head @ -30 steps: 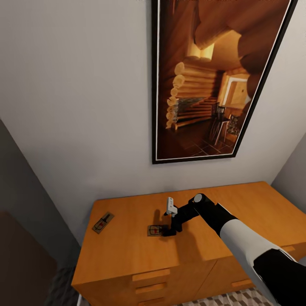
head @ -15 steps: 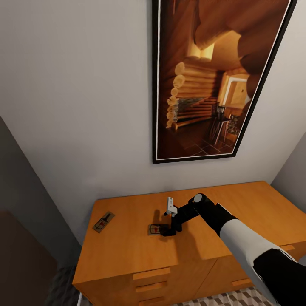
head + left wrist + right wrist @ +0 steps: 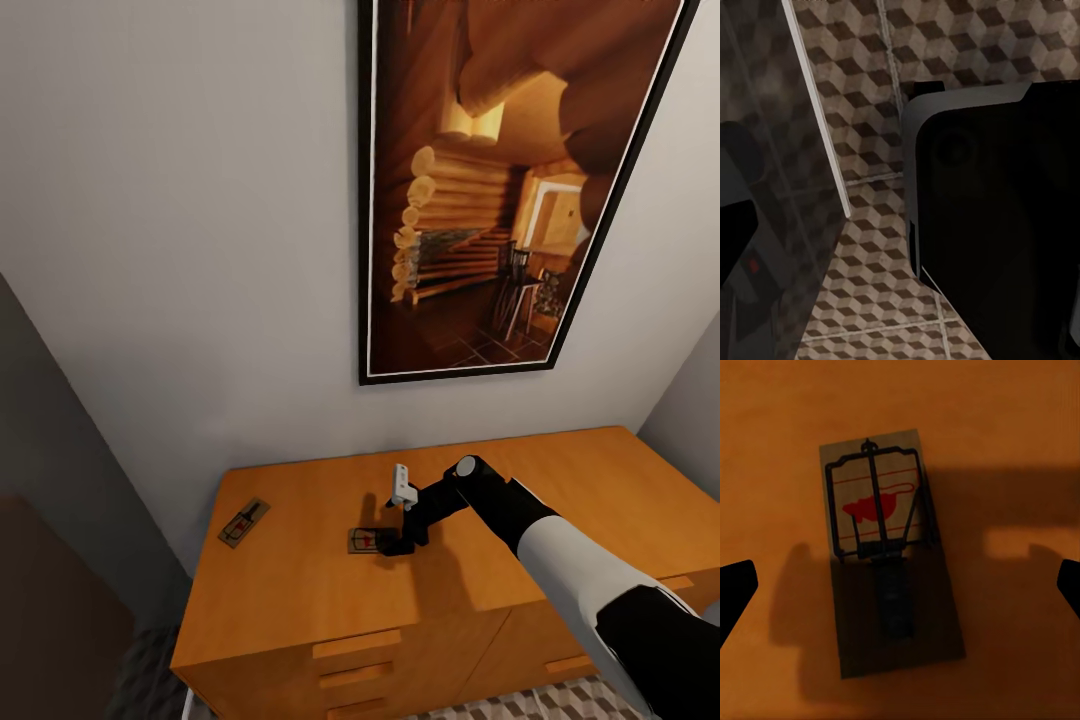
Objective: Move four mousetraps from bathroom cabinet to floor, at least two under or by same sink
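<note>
The robot faces an orange-brown cabinet [image 3: 440, 590] that stands against a pale wall under a large framed picture [image 3: 500, 190] of a log interior. Two mousetraps lie flat on the cabinet top. One mousetrap [image 3: 243, 523] lies near the top's left end, well apart from the arm. The other mousetrap [image 3: 362, 541] lies near the middle of the top, and the right gripper [image 3: 398, 545] is lowered right beside it, on the side toward the arm.

In the right wrist view this second trap [image 3: 886, 555] sits directly below the camera, tan board up, with its dark wire frame and red mark plain to see, partly in shadow. The two dark fingertips [image 3: 733, 594] stand spread wide, one at each side of the trap and clear of it, so nothing is pinched.

The left wrist view looks down on the cube-patterned bathroom floor [image 3: 862, 247] past a dark part of the robot's body [image 3: 997, 217]; whether the left gripper is spread or closed cannot be told
</note>
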